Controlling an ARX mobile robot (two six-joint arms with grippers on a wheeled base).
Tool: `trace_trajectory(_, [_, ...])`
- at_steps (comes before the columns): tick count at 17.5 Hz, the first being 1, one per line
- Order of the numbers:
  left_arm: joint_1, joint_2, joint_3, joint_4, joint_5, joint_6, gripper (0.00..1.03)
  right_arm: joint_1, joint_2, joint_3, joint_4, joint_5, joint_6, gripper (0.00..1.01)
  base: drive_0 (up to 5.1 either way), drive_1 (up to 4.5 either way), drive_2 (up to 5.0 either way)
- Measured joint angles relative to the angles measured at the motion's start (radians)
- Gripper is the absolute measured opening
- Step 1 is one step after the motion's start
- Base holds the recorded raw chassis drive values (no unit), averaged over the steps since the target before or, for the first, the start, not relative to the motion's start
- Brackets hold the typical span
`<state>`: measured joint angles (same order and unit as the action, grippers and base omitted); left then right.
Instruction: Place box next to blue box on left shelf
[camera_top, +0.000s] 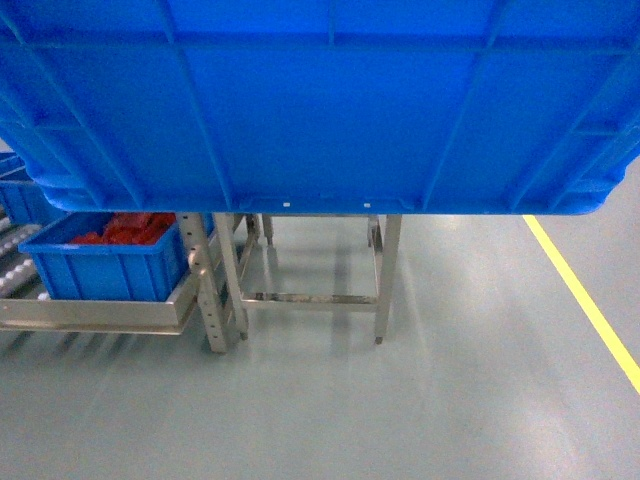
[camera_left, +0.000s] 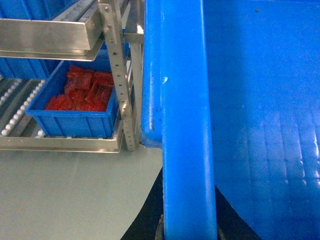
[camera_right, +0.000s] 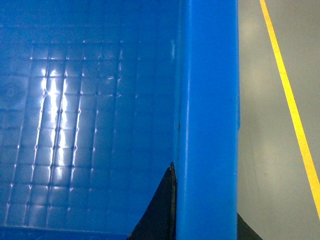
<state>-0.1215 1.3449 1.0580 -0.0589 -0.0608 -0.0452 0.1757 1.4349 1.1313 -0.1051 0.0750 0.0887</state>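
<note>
The box (camera_top: 320, 100), a large bright blue crate with ribbed walls, is held up in the air and fills the top of the head view. My left gripper (camera_left: 189, 231) is shut on the crate's left rim (camera_left: 182, 125), one black finger on each side. My right gripper (camera_right: 205, 220) is shut on its right rim (camera_right: 207, 100) the same way. The blue box (camera_top: 100, 255), a smaller crate with red packets in it, sits on the left shelf (camera_top: 90, 315), low at the left. In the left wrist view this smaller crate (camera_left: 75, 117) rests on white rollers (camera_left: 17, 107).
A steel frame table (camera_top: 310, 290) stands on the grey floor right of the shelf. A perforated upright post (camera_left: 120, 80) marks the shelf's right end, close to the crate's corner. An upper steel rail (camera_left: 50, 35) crosses above. A yellow line (camera_top: 585, 300) runs along the floor at right.
</note>
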Motion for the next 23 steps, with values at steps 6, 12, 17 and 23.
trace_trajectory(6, [0.003, 0.0, 0.0, 0.0, 0.002, 0.0, 0.05, 0.001, -0.002, 0.0, -0.005, 0.001, 0.0, 0.07, -4.6, 1.99, 3.4])
trace_trajectory(12, [0.003, 0.0, 0.0, 0.0, 0.0, 0.0, 0.05, 0.0, -0.001, 0.0, -0.002, 0.0, 0.001, 0.07, -5.0, 2.43, 2.4])
trace_trajectory(17, [0.003, 0.0, 0.0, -0.001, 0.002, 0.0, 0.05, 0.001, -0.003, -0.001, -0.003, 0.001, 0.0, 0.07, -5.0, 2.45, 2.5])
trace_trajectory(23, [0.003, 0.0, 0.0, 0.0, 0.002, 0.0, 0.05, 0.001, -0.002, -0.002, -0.003, 0.0, 0.0, 0.07, -5.0, 2.43, 2.4])
